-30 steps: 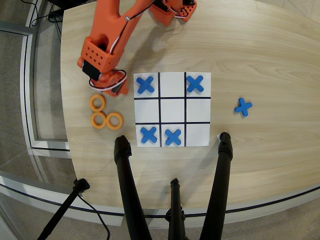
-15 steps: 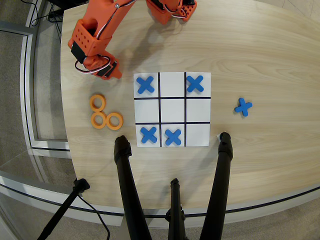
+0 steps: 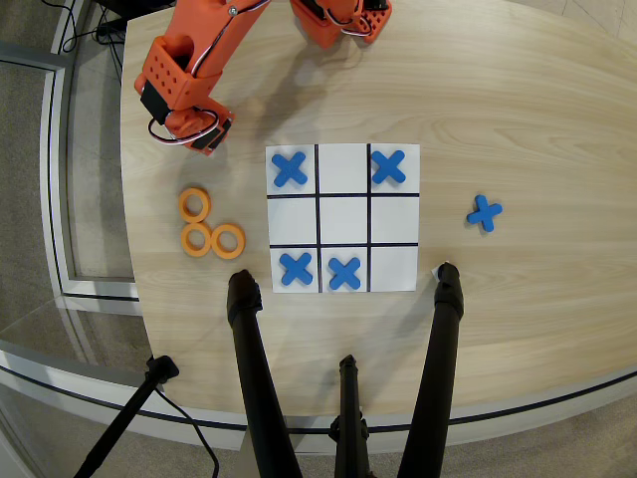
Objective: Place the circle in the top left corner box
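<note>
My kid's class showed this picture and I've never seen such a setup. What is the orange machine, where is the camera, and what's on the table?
The camera looks straight down from above. The orange machine at the top is a small robot arm; its gripper points down near the left edge, and whether it holds anything can't be told. On the wooden table lies a paper grid of nine cells with four blue crosses on it; a fifth cross lies to its right. Three orange rings sit left of the grid. The black legs at the bottom are probably a camera stand.

My wooden table (image 3: 537,110) carries the paper grid (image 3: 343,218), three orange rings (image 3: 209,226) and a loose blue cross (image 3: 485,212).
</note>
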### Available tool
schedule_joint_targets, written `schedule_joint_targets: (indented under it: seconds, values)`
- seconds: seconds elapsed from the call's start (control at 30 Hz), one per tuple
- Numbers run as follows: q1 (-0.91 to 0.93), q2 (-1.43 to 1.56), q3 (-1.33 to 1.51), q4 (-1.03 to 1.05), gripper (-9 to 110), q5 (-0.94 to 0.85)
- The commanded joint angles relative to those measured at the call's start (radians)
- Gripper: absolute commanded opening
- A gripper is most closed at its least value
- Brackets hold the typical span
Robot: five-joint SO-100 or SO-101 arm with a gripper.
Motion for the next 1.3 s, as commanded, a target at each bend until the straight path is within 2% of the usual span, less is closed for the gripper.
schedule_joint_targets:
  seconds: [0.0, 0.13, 0.3, 0.43, 0.57, 0.73, 0.93, 1.27]
  values:
    - [-0.069, 0.109, -0.067, 0.084, 0, 0.054]
    - [-0.222, 0.313, -0.183, 0.202, 0, 0.141]
    - [-0.603, 0.518, -0.187, 0.235, 0, 0.255]
    - [-0.896, 0.618, -0.005, 0.078, 0, 0.253]
    - [-1.069, 0.509, 0.058, -0.081, 0, 0.29]
    - [-1.147, 0.218, -0.138, -0.138, 0, 0.359]
    - [-1.158, -0.137, -0.439, -0.132, 0, 0.408]
    - [-1.1, -0.399, -0.63, -0.137, 0, 0.414]
